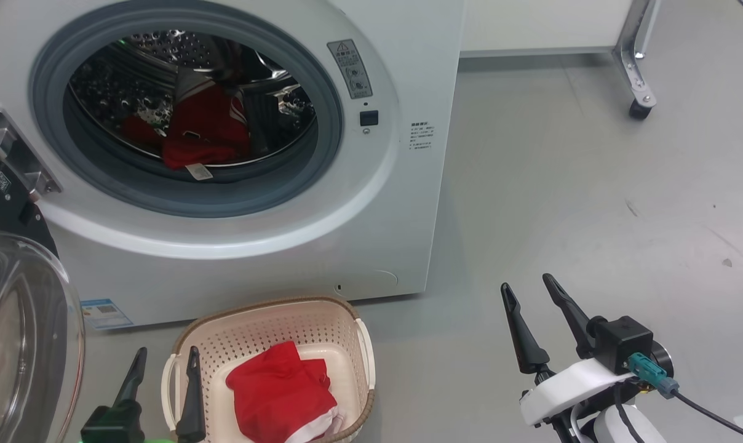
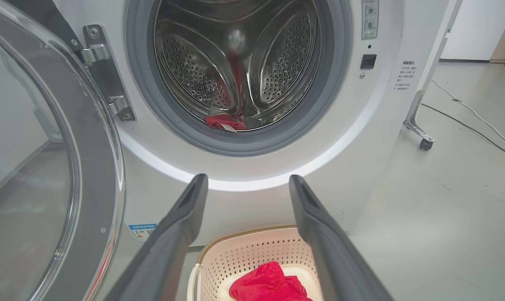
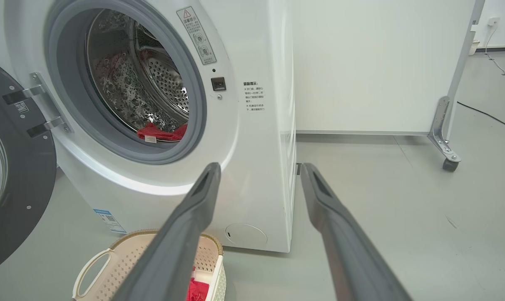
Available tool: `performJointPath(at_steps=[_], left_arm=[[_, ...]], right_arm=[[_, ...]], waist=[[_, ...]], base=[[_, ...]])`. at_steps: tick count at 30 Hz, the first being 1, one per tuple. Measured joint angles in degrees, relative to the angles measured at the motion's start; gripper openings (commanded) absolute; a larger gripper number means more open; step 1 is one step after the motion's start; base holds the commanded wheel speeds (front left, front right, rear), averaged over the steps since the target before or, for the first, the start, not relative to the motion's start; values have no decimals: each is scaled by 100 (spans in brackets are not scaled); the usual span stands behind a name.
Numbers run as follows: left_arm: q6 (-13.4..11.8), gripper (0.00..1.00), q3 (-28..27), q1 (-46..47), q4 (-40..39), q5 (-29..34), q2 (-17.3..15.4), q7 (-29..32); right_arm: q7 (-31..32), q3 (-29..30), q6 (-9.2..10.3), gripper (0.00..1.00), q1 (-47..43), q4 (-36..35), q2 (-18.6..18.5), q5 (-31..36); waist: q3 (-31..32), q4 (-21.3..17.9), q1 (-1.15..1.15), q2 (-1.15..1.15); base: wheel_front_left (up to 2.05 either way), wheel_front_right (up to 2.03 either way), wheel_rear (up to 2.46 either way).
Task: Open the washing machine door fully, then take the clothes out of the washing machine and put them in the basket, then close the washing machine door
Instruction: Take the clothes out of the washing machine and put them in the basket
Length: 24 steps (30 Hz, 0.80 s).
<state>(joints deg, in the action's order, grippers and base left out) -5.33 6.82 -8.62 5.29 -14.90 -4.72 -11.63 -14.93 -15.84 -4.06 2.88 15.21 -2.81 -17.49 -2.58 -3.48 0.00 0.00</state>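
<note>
Washing machine (image 1: 371, 246): white front-loader; grey rubber gasket (image 1: 319, 166), perforated steel drum (image 1: 162, 46), blue label sticker (image 1: 106, 314) low on front. On grey floor (image 1: 593, 203).

Washing machine door (image 1: 27, 332): glossy black rim, bulging clear glass bowl. Swung wide open on steel hinge (image 1: 15, 154) at machine's left side.

Clothes in drum (image 1: 205, 132): bright red, white stripes, small white label. Heaped at drum bottom, just behind gasket lip.

Clothes in basket (image 1: 279, 394): red, white trim at lower edge. Crumpled on basket bottom.

Basket (image 1: 267, 306): cream plastic, perforated sides, brown woven-look rim, white side handles. On floor just before machine, below the door opening.

Left gripper (image 1: 168, 354): fingers spread wide, nothing held; at basket's left edge.

Right gripper (image 1: 526, 283): fingers spread wide, nothing held; over bare floor, well right of basket.
</note>
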Motion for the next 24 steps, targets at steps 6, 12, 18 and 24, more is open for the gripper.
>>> performJointPath(at_steps=[6, 12, 18, 24], left_arm=[[53, 100, 176, 220, -172, 56, -36, 116], [154, 100, 277, 756, -212, 186, -100, 212], [190, 100, 300, 1380, -155, 215, -122, 358], [263, 100, 281, 2100, 2, 241, -177, 504]], right_arm=[[0, 9, 0, 100, 21, -110, 0, 56], [0, 9, 0, 100, 171, -171, 0, 232], [0, 7, 0, 100, 466, -288, -1, 385], [0, -15, -9, 100, 784, -374, -3, 455]], waist=[[-283, 38, 0, 0], [-637, 61, 0, 0], [-1069, 52, 1, 0], [-1536, -3, 1, 0]], base=[[0, 0, 0], [0, 0, 0], [0, 0, 0], [0, 0, 0]])
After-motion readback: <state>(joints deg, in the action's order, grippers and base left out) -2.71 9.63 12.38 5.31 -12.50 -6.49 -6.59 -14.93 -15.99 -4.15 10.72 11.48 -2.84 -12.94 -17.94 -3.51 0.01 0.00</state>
